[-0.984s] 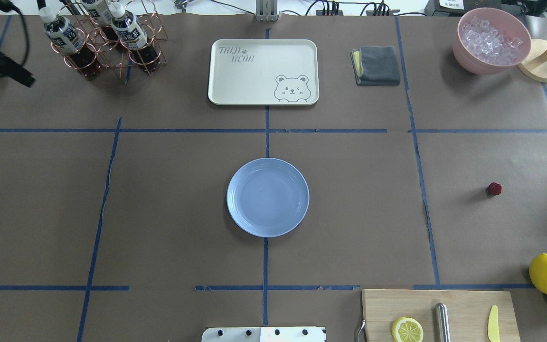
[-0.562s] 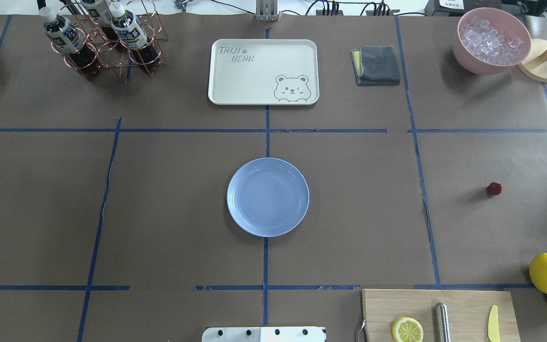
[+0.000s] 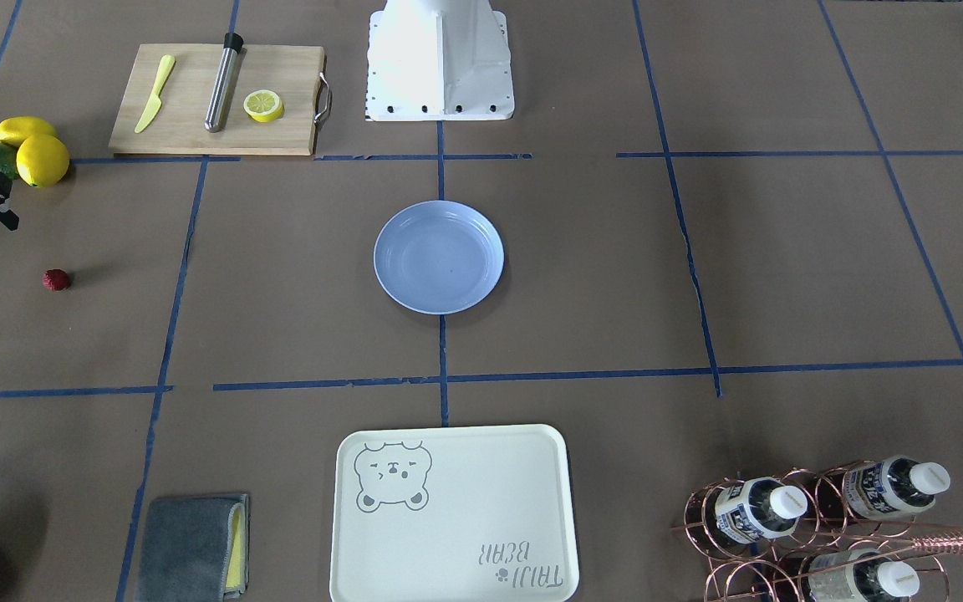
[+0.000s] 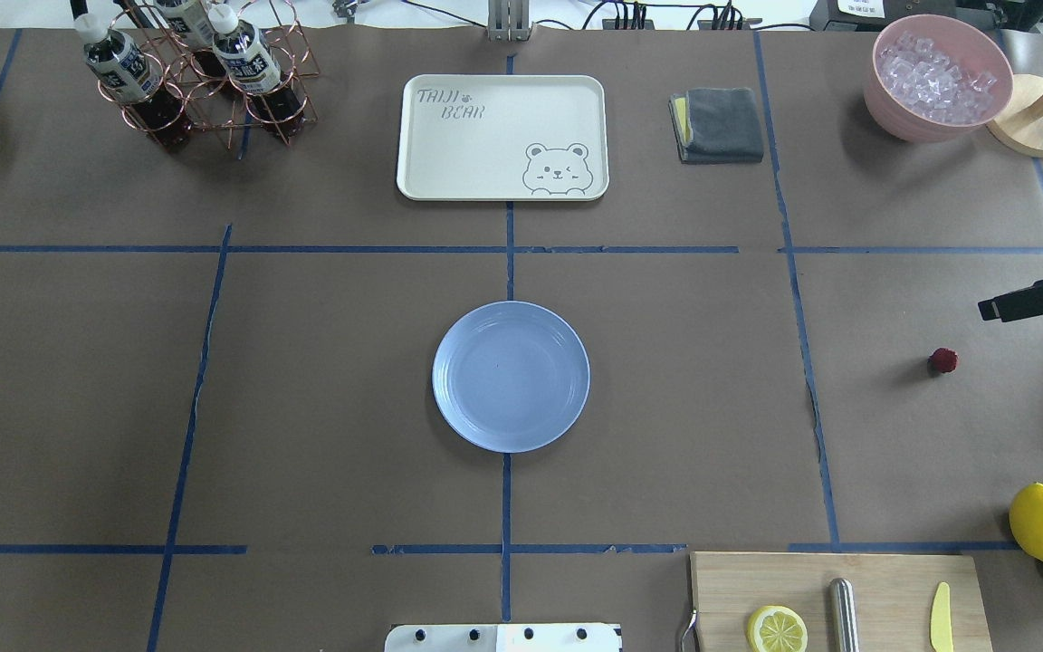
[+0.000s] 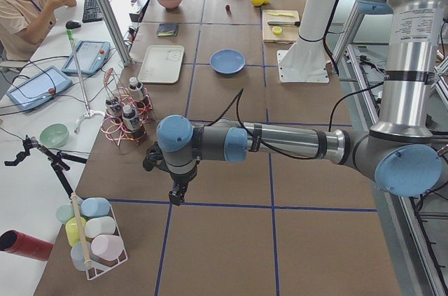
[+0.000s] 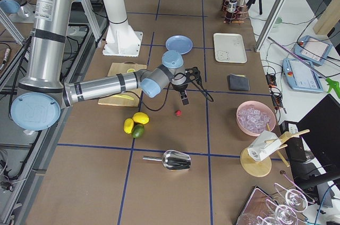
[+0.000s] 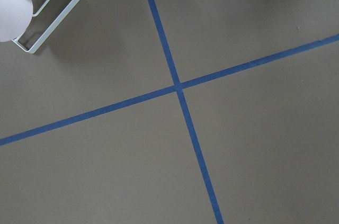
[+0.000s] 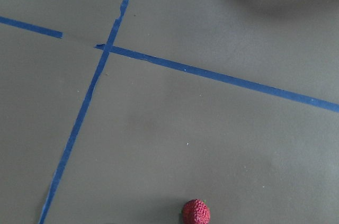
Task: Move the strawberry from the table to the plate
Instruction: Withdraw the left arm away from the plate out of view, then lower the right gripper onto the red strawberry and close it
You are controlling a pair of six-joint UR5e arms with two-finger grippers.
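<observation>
Right gripper (image 4: 999, 307) near the strawberry (image 4: 942, 360), berry not yet taken.
Only its dark tip shows at the overhead frame's right edge, so whether it is wide or narrow cannot be told. The berry lies on the table (image 4: 893, 435) lower left of that tip, well apart from the centre-frame plate (image 4: 511, 376). The gripper should centre over the berry, descend straight and close gently, since the berry probably rolls.
</observation>
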